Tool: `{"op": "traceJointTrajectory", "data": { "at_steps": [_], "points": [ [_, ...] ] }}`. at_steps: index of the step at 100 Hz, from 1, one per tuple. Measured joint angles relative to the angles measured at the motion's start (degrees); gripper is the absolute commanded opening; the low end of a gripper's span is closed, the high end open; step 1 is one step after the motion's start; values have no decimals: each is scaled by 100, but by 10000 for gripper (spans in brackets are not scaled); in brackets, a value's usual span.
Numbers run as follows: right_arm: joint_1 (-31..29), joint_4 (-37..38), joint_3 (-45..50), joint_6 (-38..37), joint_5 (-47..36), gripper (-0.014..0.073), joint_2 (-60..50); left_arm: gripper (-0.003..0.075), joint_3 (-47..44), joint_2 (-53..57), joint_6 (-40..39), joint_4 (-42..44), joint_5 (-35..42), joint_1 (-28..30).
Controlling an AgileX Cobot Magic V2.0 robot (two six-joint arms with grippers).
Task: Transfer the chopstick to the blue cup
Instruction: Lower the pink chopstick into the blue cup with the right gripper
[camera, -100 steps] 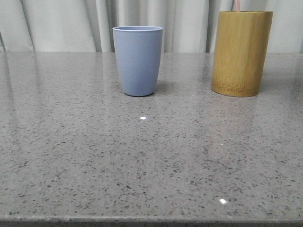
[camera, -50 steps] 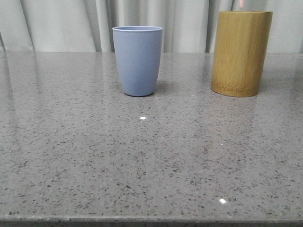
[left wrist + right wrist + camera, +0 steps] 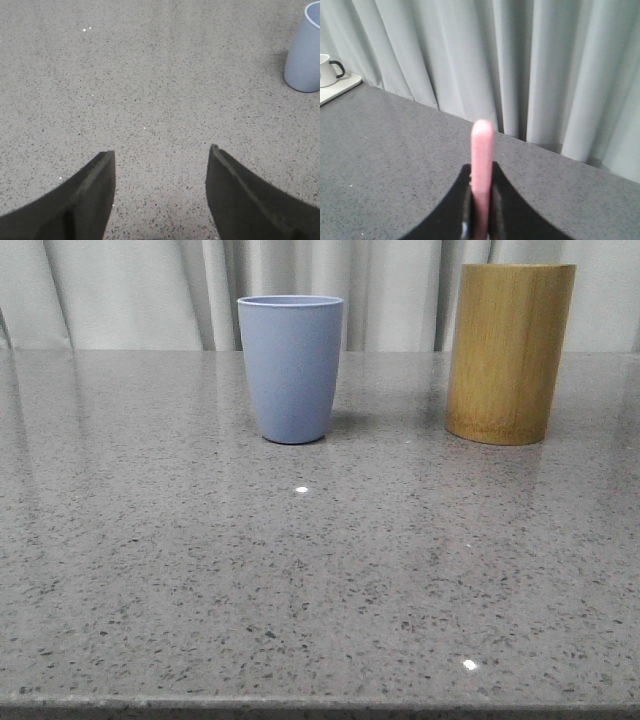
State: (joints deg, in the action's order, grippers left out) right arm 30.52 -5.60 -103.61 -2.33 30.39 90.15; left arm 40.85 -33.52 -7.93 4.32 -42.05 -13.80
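Observation:
The blue cup (image 3: 291, 367) stands upright at the back middle of the table; its side also shows in the left wrist view (image 3: 305, 52). My right gripper (image 3: 481, 175) is shut on a pale pink chopstick (image 3: 482, 160), which sticks out past the fingertips toward the curtain. That chopstick and gripper are out of the front view. My left gripper (image 3: 161, 155) is open over bare table, well short of the blue cup, with nothing between its fingers.
A tall yellow-brown bamboo holder (image 3: 510, 352) stands to the right of the blue cup. A pale curtain (image 3: 150, 290) hangs behind the table. A white mug (image 3: 327, 70) on a white tray sits far off in the right wrist view.
The pink chopstick tip that showed above the bamboo holder has risen out of the top of the front view. The cups have not moved.

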Motion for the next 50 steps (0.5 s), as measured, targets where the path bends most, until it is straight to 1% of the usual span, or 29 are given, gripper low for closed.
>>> {"op": "traceJointTrajectory", "data": {
  "at_steps": [18, 50],
  "points": [
    [215, -64, 0, 0, -361, -106, 360, 401, 0, 0, 0, 0, 0, 0],
    [224, -112, 82, 0, -578, -106, 860, 401, 0, 0, 0, 0, 0, 0]
  ]
}}
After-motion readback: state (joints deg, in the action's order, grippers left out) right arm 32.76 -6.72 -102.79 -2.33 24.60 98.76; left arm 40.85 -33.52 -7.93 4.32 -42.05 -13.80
